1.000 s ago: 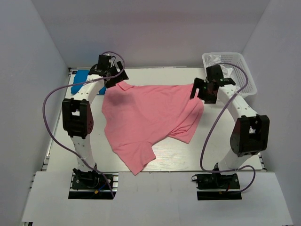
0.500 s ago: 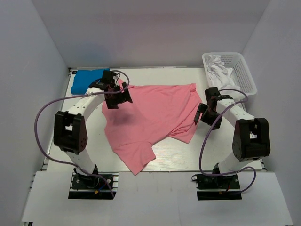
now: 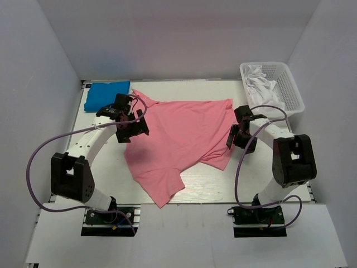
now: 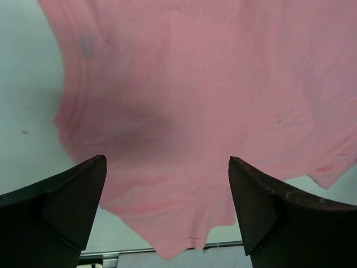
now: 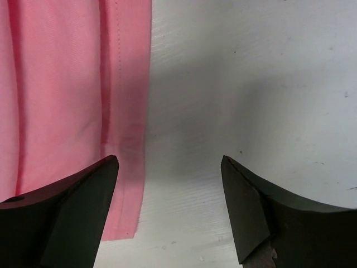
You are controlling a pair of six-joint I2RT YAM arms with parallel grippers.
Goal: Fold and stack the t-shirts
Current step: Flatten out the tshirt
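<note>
Jaws on both grippers gape wide, holding nothing: left gripper (image 4: pixel 167 167) above the pink shirt (image 4: pixel 195 84), right gripper (image 5: pixel 169 164) at its hem beside bare table (image 5: pixel 251 84). Only the overhead view shows a folded blue shirt (image 3: pixel 106 94) and a basket (image 3: pixel 293 89).

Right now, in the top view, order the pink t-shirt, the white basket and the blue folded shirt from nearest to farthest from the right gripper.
From the right gripper:
1. The pink t-shirt, its edge just left of the gripper.
2. The white basket, back right corner.
3. The blue folded shirt, back left corner.
</note>
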